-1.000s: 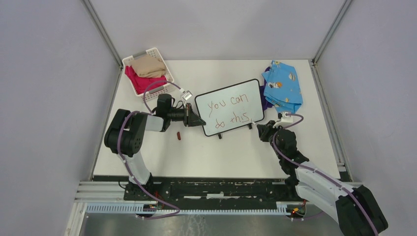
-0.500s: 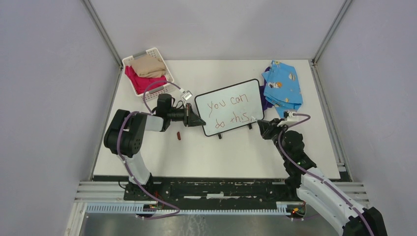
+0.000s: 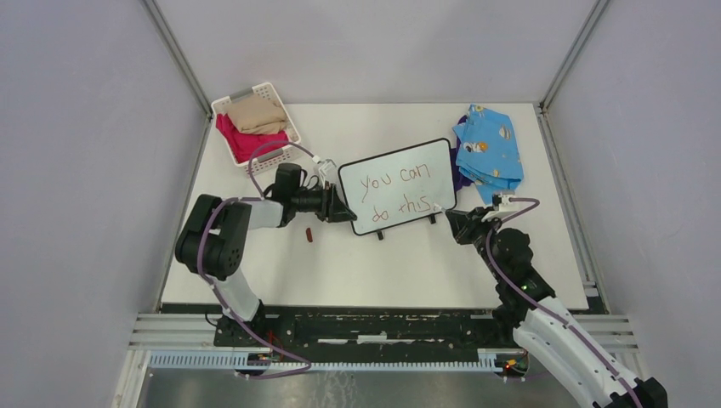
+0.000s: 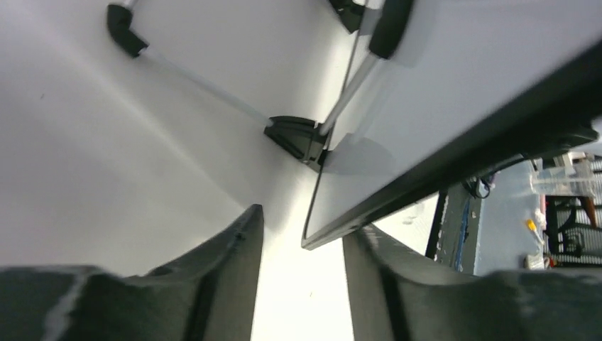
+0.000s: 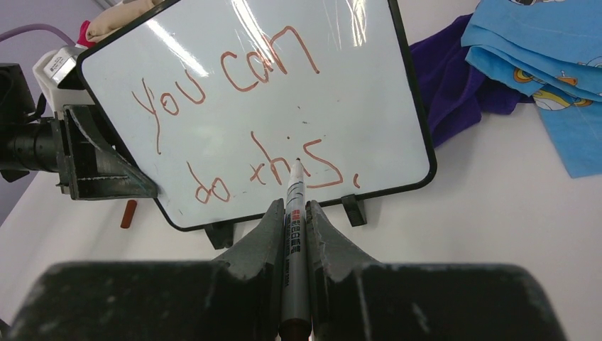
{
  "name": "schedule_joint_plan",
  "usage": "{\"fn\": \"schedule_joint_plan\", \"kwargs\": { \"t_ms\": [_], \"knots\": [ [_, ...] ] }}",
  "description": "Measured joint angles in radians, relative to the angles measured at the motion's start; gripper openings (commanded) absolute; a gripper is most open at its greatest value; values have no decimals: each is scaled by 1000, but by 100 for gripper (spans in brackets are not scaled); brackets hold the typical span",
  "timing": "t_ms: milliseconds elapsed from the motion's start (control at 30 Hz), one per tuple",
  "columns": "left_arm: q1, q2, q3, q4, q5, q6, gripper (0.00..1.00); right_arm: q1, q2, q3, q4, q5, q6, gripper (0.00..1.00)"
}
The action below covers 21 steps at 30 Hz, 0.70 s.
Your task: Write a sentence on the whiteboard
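Note:
The whiteboard (image 3: 395, 185) stands on its two black feet mid-table and reads "you can do this." in red; it also shows in the right wrist view (image 5: 270, 85). My right gripper (image 3: 457, 223) is shut on a grey marker (image 5: 294, 213). The marker's tip is at the board's lower right, by the "s". My left gripper (image 3: 340, 208) is at the board's left edge with its jaws apart. The board's black frame (image 4: 454, 145) runs between the fingers and lies against the right finger (image 4: 383, 270).
A red marker cap (image 3: 309, 234) lies on the table left of the board. A white basket (image 3: 289, 115) with beige and pink clothes stands at the back left. Blue patterned cloth (image 3: 489, 153) over purple cloth (image 5: 454, 85) lies right of the board.
My right gripper has moved with the marker up, staying by the board's lower right corner. My left arm has shifted a little and the board has moved slightly right.

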Motion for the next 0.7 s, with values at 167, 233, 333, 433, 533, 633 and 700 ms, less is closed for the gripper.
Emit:
{"fn": "schedule_joint_plan", "kwargs": {
  "t_ms": [167, 233, 333, 433, 533, 633, 700],
  "knots": [
    [-1, -20, -10, -89, -80, 33, 100, 0, -26, 6, -23, -8, -9, 0],
    [-1, -46, -19, -124, -108, 36, 100, 0, -32, 6, -29, -15, -9, 0],
    [-1, -113, -33, -175, -156, 43, 100, 0, -42, 17, -41, -35, -10, 0],
    [2, -220, -40, -241, -220, 53, 100, 0, -51, 29, -45, -54, -11, 0],
    [7, -378, -41, -340, -355, 55, 100, 0, -68, 48, -53, -81, -16, 0],
    [12, -559, -35, -459, -555, 54, 100, 0, -97, 68, -64, -113, -27, 0],
    [13, -692, -24, -544, -727, 48, 100, 0, -118, 77, -69, -126, -37, 0]
  ]
}}
